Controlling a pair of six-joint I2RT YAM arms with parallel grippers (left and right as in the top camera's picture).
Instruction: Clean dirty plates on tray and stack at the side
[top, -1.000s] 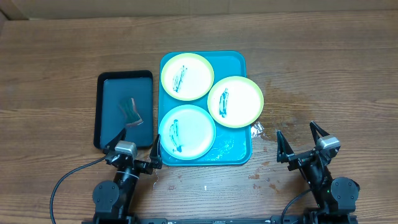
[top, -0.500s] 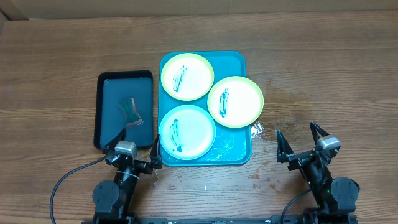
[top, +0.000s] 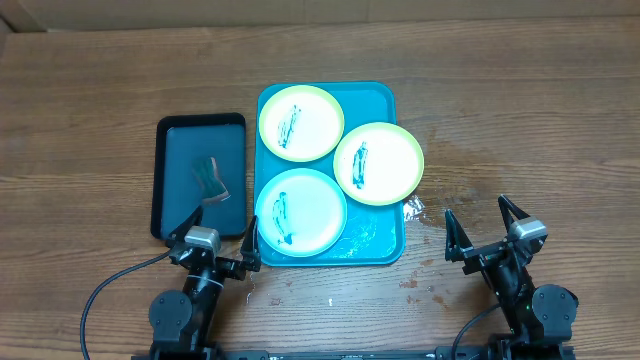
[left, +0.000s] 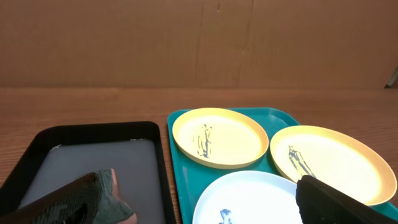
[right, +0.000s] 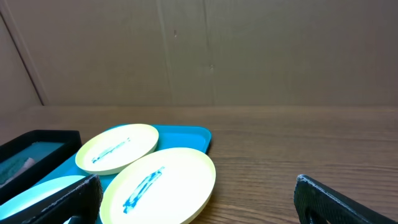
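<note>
Three plates, two with yellow-green rims and all with blue-green scribbles, lie on the turquoise tray (top: 385, 100): one at the back (top: 301, 122), one at the front (top: 301, 211), one at the right (top: 378, 163) that overhangs the tray's right rim. They also show in the left wrist view (left: 219, 137) (left: 333, 163) (left: 249, 199) and the right wrist view (right: 117, 148) (right: 158, 185). My left gripper (top: 219, 237) is open and empty at the tray's front left corner. My right gripper (top: 482, 222) is open and empty above the table, right of the tray.
A narrow black tray (top: 170, 134) stands left of the turquoise tray and holds a small grey-green sponge (top: 211, 179). A crumpled clear scrap (top: 414, 209) lies at the turquoise tray's right edge. A brown wall rises behind the table.
</note>
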